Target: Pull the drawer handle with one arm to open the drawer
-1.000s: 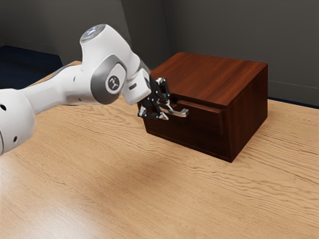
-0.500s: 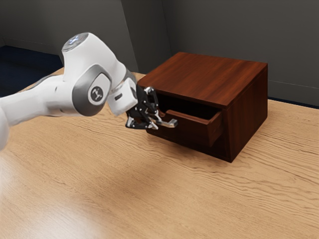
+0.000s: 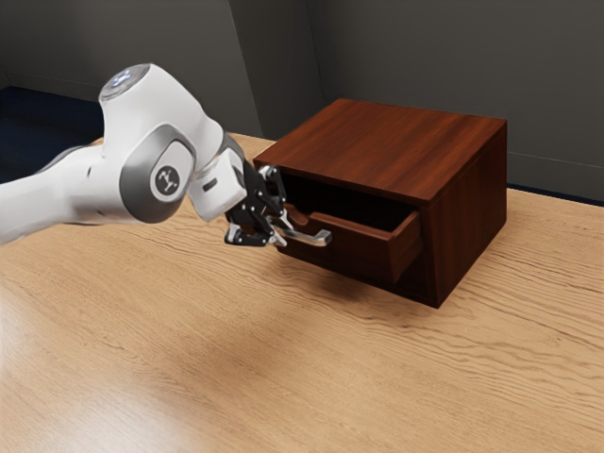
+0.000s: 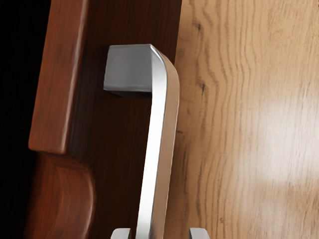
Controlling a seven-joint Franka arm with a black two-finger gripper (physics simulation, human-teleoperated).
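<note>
A dark red wooden cabinet (image 3: 406,160) stands on the table, and its drawer (image 3: 363,241) is pulled partway out toward the exterior view's left. A dark gap shows above the drawer's front. My black gripper (image 3: 274,226) is open around the silver drawer handle (image 3: 307,236) at its end nearer the arm. In the wrist view the handle (image 4: 159,149) runs as a long silver bar across the drawer front (image 4: 114,124), and my fingertips (image 4: 122,233) show on both sides of it at the lower edge.
The light wooden table (image 3: 283,359) spreads wide in front of the cabinet and toward the exterior view's right. Dark walls stand behind the cabinet. My white arm (image 3: 113,179) comes in from the exterior view's left.
My gripper has moved toward the exterior view's left with the handle, and the drawer has slid out of the cabinet from shut to partly open.
</note>
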